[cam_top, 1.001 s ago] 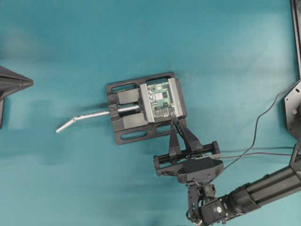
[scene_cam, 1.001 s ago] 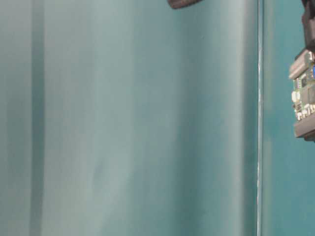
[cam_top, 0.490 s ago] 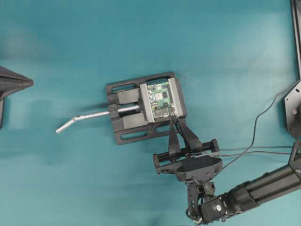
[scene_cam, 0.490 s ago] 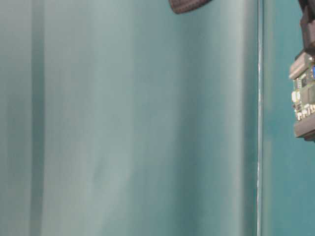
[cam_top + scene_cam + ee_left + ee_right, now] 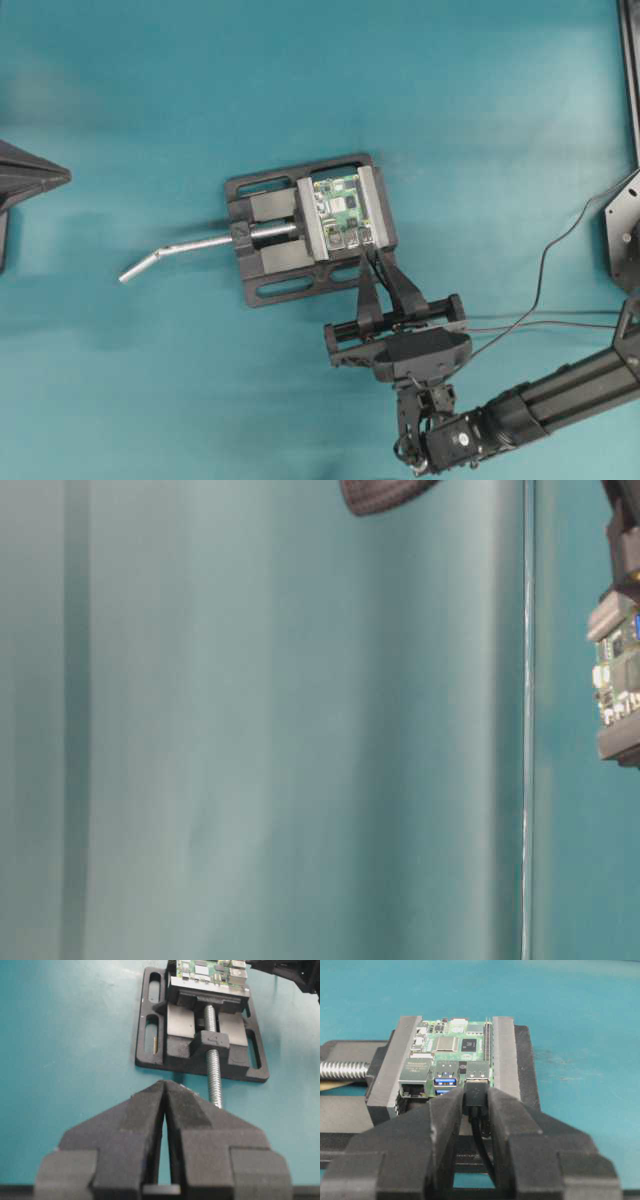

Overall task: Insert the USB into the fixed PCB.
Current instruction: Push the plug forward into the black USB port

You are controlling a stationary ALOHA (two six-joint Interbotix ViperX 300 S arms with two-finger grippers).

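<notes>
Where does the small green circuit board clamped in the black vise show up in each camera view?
Overhead: green circuit board at centre, between the silver vise jaws.
Table-level: cut off at the right edge.
Left wrist: top edge, right of centre.
Right wrist: centre, beyond the right gripper shut on the black USB plug.
Shared landmark: the black vise.

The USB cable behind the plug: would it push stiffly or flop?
Probably floppy: the thin cable curves loosely behind the USB. Pushing it alone likely buckles it. The right gripper clamps the rigid-looking plug instead.
</notes>
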